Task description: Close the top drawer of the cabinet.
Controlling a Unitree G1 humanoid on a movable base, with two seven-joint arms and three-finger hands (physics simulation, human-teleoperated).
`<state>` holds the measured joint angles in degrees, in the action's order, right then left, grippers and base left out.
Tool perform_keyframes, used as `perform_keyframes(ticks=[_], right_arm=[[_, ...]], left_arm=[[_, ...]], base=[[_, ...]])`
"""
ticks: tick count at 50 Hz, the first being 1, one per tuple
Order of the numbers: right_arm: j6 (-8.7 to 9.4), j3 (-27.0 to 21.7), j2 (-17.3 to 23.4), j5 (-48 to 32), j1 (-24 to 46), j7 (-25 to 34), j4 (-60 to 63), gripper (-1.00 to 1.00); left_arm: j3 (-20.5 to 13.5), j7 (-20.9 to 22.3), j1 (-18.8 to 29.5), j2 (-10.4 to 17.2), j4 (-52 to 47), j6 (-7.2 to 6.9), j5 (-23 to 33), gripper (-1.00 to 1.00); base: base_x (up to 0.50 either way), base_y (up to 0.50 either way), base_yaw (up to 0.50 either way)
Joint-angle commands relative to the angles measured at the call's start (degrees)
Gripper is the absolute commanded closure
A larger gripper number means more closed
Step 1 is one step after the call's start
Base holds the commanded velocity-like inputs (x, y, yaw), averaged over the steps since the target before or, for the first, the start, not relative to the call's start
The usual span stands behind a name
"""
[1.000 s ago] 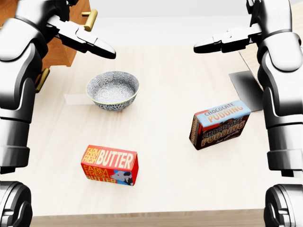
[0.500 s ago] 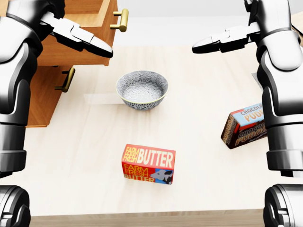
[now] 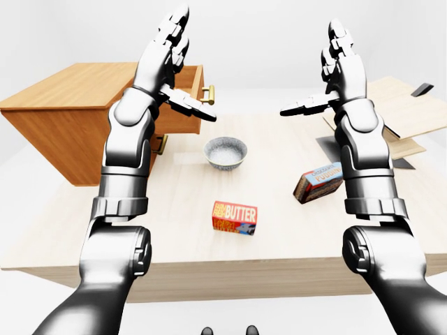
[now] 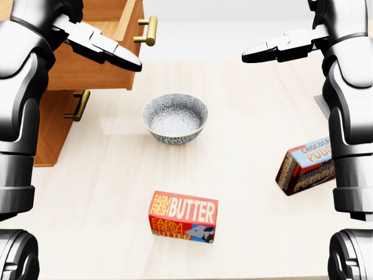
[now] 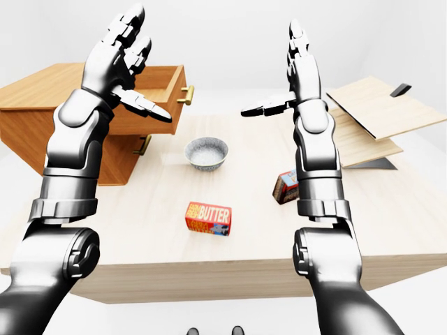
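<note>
Standing pulled out at the left of the eye views, the top drawer [image 5: 157,87] of the brown wooden cabinet [image 3: 66,115] is shown open, its brass bar handle [image 4: 149,30] projecting over the pale wooden table [image 4: 245,116]. The left hand [image 3: 164,52] is raised beside the drawer with fingers spread, empty. The right hand [image 3: 339,59] is raised likewise, fingers extended, holding nothing. A grey patterned bowl [image 4: 175,118], a red butter box [image 4: 183,216] and a chocolate pudding box [image 4: 303,166] are set well apart on the table.
</note>
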<state>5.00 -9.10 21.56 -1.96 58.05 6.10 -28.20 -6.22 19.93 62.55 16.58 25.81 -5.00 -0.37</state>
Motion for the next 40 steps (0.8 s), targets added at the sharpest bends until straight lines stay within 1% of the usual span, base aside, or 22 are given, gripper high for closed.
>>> perform_keyframes(ticks=[1,14,30,40], right_arm=[[0.0,0.12,0.05,0.15,-0.55,0.29,1.0,-1.0],[0.0,-0.13,0.04,0.14,-1.36,0.51,2.87,-1.0],[0.0,-0.2,0.35,-0.01,-1.22,0.11,1.46,-1.0],[0.0,-0.28,0.42,-0.51,-1.93,-0.69,2.71,-1.0]], left_arm=[[0.11,0.36,-0.22,-0.05,-0.18,0.0,0.28,-1.0],[0.05,0.36,-0.24,-0.11,-0.27,0.0,0.46,-1.0],[0.09,0.64,-0.44,-0.16,-0.48,0.0,0.6,-1.0],[0.18,1.39,-1.22,-0.35,-2.03,0.0,0.35,-1.0]], base=[[0.2,0.0,0.0],[0.19,0.0,0.0],[0.19,0.0,0.0],[0.03,0.0,0.0]])
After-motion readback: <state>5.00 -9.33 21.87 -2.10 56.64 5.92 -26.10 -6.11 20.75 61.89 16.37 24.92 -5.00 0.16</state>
